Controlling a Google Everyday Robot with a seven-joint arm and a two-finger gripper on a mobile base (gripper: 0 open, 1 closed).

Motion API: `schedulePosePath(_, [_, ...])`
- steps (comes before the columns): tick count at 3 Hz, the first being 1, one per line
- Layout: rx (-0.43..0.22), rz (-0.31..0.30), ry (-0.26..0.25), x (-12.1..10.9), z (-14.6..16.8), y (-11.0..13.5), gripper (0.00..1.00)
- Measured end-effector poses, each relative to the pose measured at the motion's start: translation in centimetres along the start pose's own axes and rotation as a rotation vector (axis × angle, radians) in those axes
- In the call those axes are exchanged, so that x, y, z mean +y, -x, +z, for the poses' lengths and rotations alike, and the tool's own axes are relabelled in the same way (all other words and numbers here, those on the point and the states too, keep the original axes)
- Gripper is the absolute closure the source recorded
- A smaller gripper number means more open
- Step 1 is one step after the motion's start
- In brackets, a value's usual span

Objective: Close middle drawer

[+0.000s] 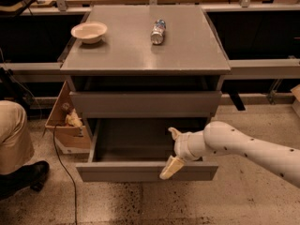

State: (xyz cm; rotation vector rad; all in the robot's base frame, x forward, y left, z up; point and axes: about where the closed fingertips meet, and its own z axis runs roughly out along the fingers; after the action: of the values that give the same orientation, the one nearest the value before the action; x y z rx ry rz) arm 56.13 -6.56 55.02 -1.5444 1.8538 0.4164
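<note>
The middle drawer (136,139) is pulled far out of the grey cabinet (145,55), below the shut upper front (145,103). Its smooth grey inside is bare, and its flat front (117,171) faces me. My gripper (172,150) reaches in from the right, at the right part of the drawer's front edge. It is open, with one finger (174,133) up over the drawer's inside and the other finger (169,168) down across the front. It holds nothing. The lowest front is hidden under the open drawer.
On the cabinet top stand a white bowl (89,32) at left and a lying can (158,31) at middle. A cardboard box (65,121) with scraps sits left of the cabinet. A person's leg and shoe (16,153) are at far left. A black cable (63,172) runs over the floor.
</note>
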Motion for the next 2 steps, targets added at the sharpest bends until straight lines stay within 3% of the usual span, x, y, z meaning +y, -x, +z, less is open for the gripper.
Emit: schedulePosePath(2, [0.000, 0.022, 0.033, 3.0, -4.9, 0.6, 0.39])
